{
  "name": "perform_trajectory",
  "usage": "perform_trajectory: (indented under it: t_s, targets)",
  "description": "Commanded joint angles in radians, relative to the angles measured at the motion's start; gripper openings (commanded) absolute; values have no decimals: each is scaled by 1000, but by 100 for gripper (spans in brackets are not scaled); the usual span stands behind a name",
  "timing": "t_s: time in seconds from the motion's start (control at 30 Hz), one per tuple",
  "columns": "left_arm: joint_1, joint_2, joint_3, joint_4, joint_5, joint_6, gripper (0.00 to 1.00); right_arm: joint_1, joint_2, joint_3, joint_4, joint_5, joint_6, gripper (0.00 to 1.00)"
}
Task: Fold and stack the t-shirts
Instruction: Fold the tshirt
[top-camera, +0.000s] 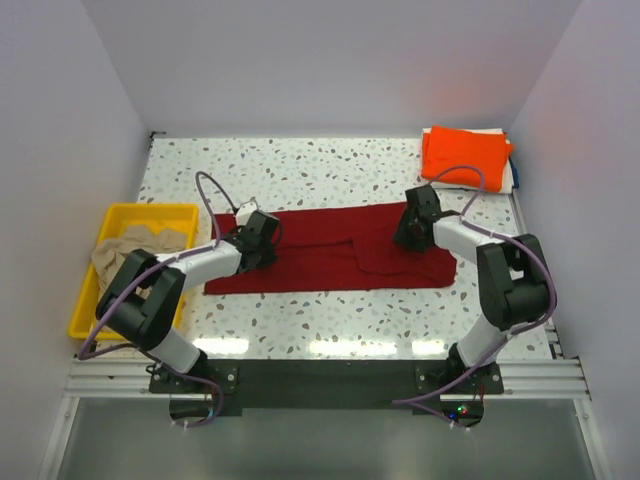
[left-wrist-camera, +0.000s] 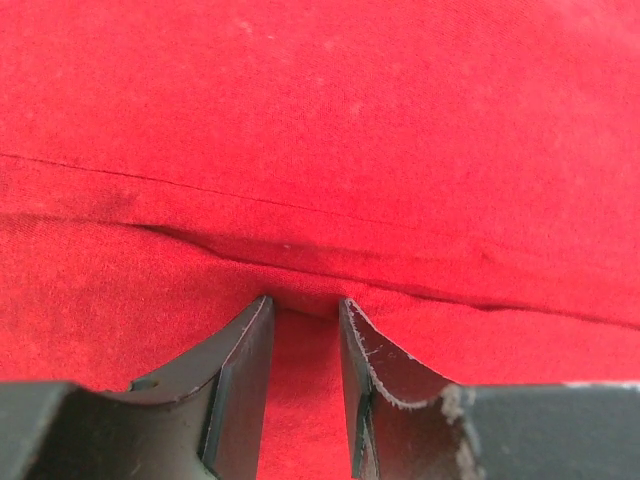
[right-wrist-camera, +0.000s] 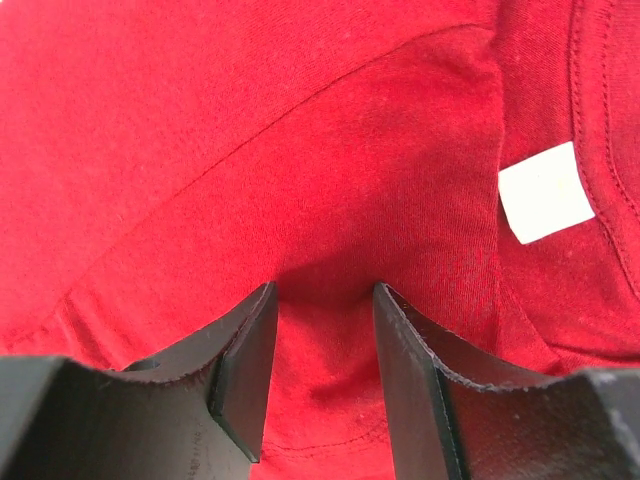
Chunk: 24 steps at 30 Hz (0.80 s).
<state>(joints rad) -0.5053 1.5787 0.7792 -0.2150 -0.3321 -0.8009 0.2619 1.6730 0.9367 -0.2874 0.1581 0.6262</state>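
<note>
White walls on three sides; speckled white bench (top-camera: 330, 170) below.

Dark red t-shirt (top-camera: 320, 262) lies mid-bench as a long strip running left to right, flat on the surface. You have both arms down on it.

Left gripper (top-camera: 262, 240): on the left part of the strip. Its fingers (left-wrist-camera: 240, 370) stand a little apart, tips pressed to the cloth just short of a fold edge (left-wrist-camera: 400, 285), red cloth showing in the gap.

Right gripper (top-camera: 410, 232): on the right part, near the far edge. Its fingers (right-wrist-camera: 240, 370) are spread somewhat wider, tips on the cloth. The small white neck label (right-wrist-camera: 545, 192) sits just to their right.

Orange t-shirt (top-camera: 465, 155): folded, far right corner of the bench, well apart from the red one.

Beige t-shirt (top-camera: 125, 252): crumpled in the yellow tray (top-camera: 150, 210) at the left edge, beside your left arm.
</note>
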Motion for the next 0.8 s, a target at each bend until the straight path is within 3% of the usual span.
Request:
perform_trajectory:
  t_s: [0.0,0.27,0.5,0.77]
  targets:
    - [-53,-14,-67,-58,-45,-37,37,2,80,23,50,-19,-5,47]
    - [-188,-166,-155,-116,-13,-158,37,19,223,169,7,-25,-66,47]
    - [-430,-238,-169,-173,-10,-349,37,106,407,478,-111,-9,-190,48]
    - [-660,-148,-49,-155,-27,-481,38,235,626,812,-260,-22,-315,48]
